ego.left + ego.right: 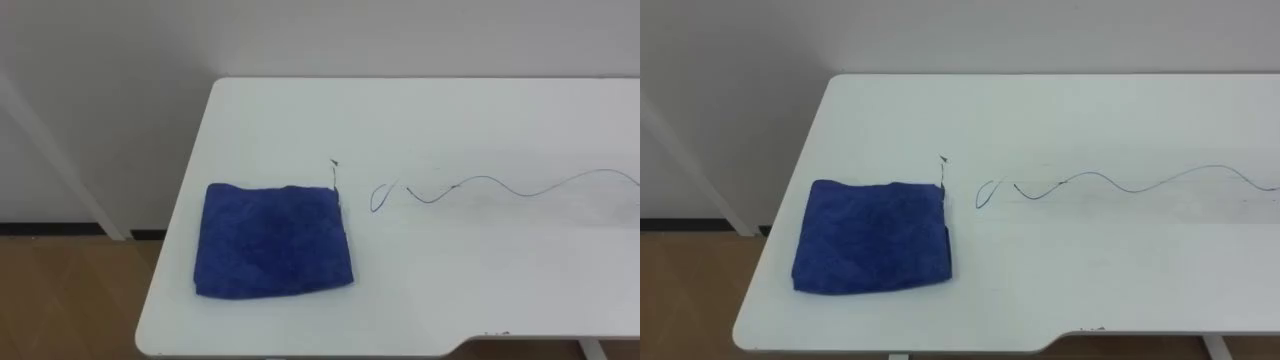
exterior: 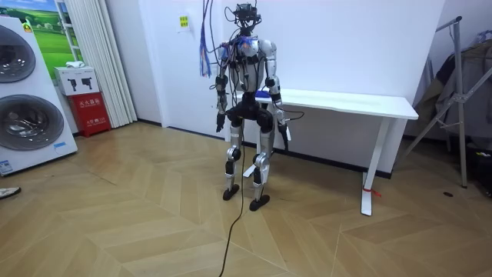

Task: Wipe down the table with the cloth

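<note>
Table (image 1: pixel 480 290), white, stands above both lowered hands, the left hand (image 2: pixel 219 121) and the right hand (image 2: pixel 285 139); both are open. The blue cloth (image 1: pixel 272 240) rests unheld at the table's left end, well apart from either hand. Wiping seems unstarted. Next, a hand must grasp the cloth and sweep it rightward over the pen line (image 1: pixel 500 187). The eye views give the line, the room view the hands.
</note>
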`<state>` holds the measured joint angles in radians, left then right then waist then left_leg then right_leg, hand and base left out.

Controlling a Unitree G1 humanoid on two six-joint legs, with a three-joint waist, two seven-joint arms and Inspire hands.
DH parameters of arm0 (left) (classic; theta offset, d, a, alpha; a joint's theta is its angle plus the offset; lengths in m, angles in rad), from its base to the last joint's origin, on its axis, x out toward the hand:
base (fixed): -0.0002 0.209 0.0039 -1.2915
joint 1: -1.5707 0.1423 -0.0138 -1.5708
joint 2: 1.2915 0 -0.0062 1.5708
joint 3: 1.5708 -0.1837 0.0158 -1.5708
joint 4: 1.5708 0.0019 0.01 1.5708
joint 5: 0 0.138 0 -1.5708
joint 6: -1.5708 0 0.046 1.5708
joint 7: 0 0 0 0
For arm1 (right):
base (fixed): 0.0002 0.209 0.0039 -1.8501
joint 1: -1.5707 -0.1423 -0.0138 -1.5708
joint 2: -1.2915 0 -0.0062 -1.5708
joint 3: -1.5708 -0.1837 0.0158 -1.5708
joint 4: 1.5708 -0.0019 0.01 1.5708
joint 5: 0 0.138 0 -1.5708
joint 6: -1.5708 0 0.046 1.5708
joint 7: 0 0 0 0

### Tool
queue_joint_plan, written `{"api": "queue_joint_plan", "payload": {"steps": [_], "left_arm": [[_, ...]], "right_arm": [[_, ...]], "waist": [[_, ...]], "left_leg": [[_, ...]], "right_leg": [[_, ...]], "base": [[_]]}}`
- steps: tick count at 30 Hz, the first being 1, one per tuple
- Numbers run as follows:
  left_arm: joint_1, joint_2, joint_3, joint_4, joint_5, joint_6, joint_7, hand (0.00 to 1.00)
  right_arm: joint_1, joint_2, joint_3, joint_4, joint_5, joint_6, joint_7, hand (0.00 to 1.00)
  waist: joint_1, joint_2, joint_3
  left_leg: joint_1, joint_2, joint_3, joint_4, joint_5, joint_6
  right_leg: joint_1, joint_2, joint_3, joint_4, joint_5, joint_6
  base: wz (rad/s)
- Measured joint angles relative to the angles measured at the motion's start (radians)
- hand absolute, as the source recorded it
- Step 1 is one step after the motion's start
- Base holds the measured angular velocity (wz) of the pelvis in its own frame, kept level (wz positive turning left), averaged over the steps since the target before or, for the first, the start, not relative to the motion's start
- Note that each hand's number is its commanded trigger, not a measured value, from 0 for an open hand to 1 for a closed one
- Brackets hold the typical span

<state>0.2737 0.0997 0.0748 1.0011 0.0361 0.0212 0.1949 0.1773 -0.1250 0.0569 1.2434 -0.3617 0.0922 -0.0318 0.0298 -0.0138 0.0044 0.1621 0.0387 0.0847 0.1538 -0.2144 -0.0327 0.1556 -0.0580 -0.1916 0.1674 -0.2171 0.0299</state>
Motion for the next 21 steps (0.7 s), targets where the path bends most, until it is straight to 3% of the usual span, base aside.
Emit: {"api": "queue_joint_plan", "payload": {"steps": [9,21], "left_arm": [[-0.001,0.0,-0.001,0.001,-0.003,-0.006,-0.01,0.0],[0.004,-0.001,-0.002,0.002,-0.005,0.001,-0.03,0.0]], "right_arm": [[0.0,-0.001,0.0,-0.001,-0.001,-0.015,0.005,0.0],[0.001,-0.001,-0.005,0.02,0.054,0.0,0.031,0.0]], "waist": [[-0.001,0.002,0.0006],[-0.001,-0.001,-0.0001]], "left_leg": [[-0.001,0.0,0.007,-0.001,0.0,0.0],[0.005,0.0,0.007,-0.002,0.0,0.0]], "right_leg": [[0.001,0.0,0.0,0.001,0.0,0.0],[0.006,0.0,-0.003,0.002,0.0,0.0]], "base": [[0.0],[0.0]]}}
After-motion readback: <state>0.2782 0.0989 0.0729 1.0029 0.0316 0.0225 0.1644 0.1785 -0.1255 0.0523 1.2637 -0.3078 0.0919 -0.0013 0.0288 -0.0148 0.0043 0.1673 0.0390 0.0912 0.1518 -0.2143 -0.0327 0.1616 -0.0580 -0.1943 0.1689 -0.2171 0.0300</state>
